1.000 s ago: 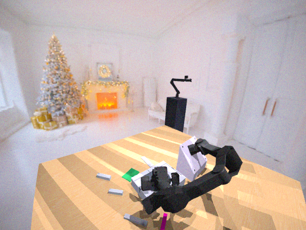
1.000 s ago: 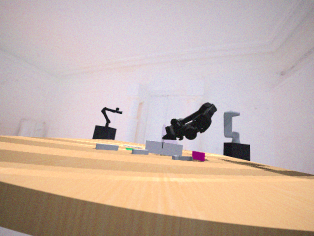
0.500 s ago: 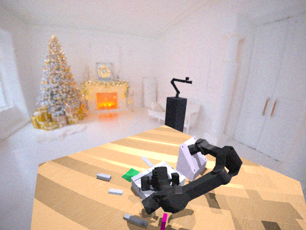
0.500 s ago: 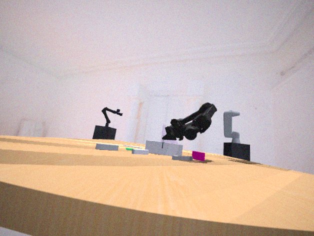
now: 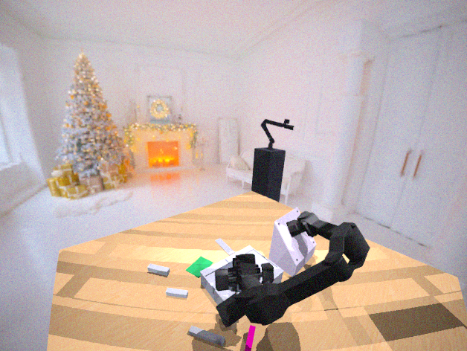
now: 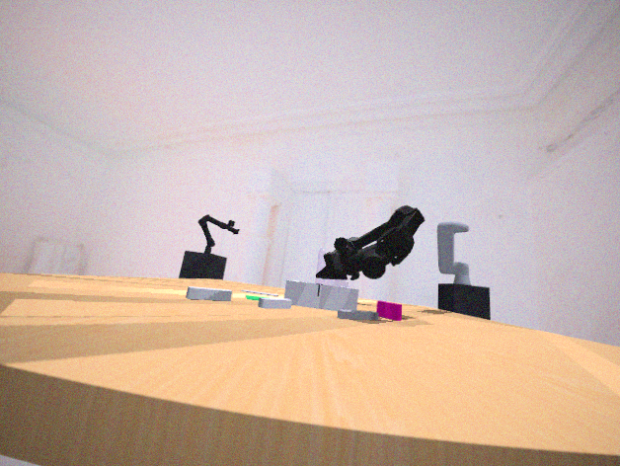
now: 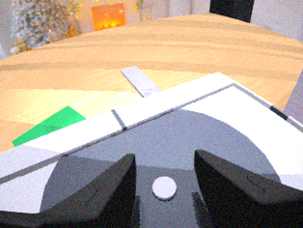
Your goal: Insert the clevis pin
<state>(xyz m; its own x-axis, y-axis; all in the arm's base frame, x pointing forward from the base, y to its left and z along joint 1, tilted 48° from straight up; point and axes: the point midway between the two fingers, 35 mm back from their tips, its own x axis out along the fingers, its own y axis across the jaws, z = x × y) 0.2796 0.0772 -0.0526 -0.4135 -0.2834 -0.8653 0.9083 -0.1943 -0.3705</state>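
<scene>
Now the gripper has its fingers apart, clasping nothing. Between them in the wrist view, the pin's round head shows against the disc, which lies inside the rimmed tray; its shank is hidden.

A green sheet lies flat on the bench, left of centre in the top view. A magenta block sits at the bottom edge there. A decorated tree stands at upper left, a lit fireplace to its right.
</scene>
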